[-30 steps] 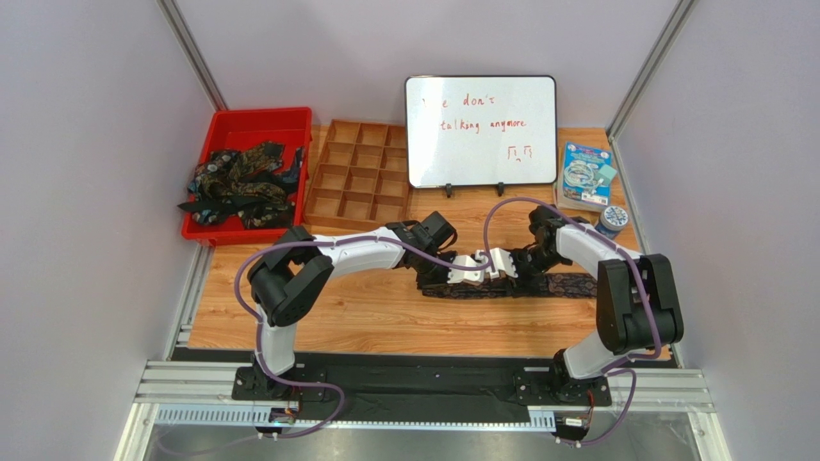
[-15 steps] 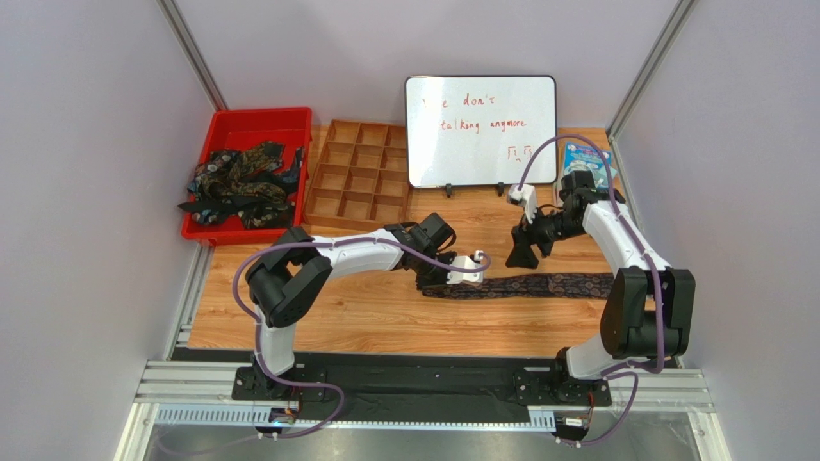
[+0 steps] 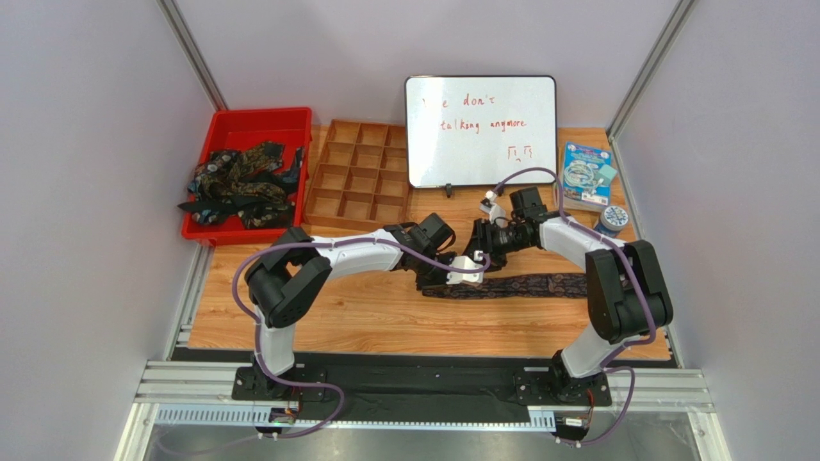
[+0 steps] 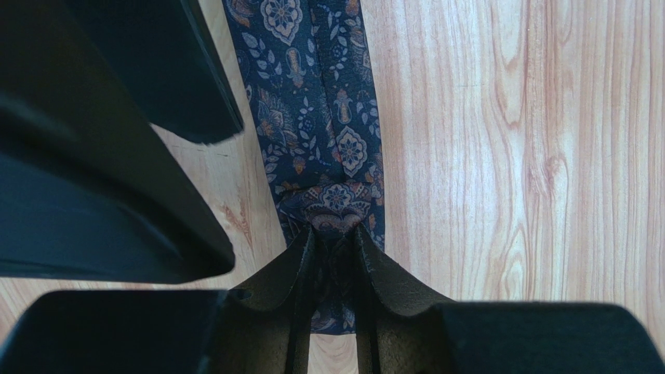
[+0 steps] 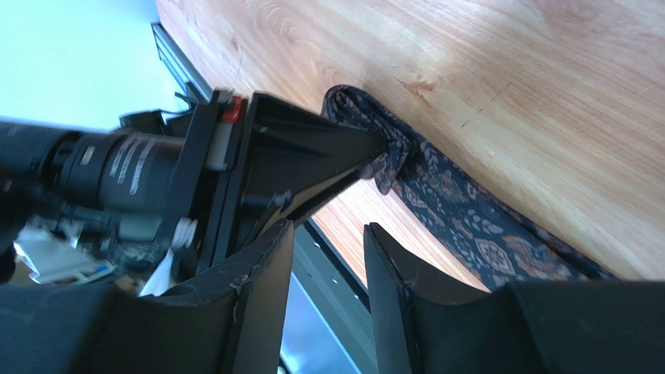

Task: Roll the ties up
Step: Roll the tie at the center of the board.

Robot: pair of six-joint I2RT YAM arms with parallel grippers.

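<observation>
One tie (image 3: 539, 285), dark with a small paisley print, lies flat across the wooden table. My left gripper (image 3: 445, 281) is shut on its folded left end. In the left wrist view the fingertips (image 4: 312, 241) pinch bunched fabric while the rest of the tie (image 4: 324, 117) runs away over the wood. My right gripper (image 3: 478, 245) hovers just behind the left one, open with nothing between its fingers (image 5: 269, 257). Its view shows the left gripper (image 5: 375, 148) nipping the curled end of the tie (image 5: 468, 226). More ties (image 3: 239, 182) lie heaped in a red tray (image 3: 252, 120).
A wooden compartment tray (image 3: 356, 181) stands beside the red tray. A whiteboard (image 3: 481, 130) stands upright at the back. A blue box (image 3: 587, 175) and a small round tin (image 3: 611, 219) sit at the back right. The table's front edge lies just beyond the tie.
My right gripper left the tie, swung to the back right, then returned close to the left gripper with its jaws narrower. The left gripper kept its hold on the tie's end.
</observation>
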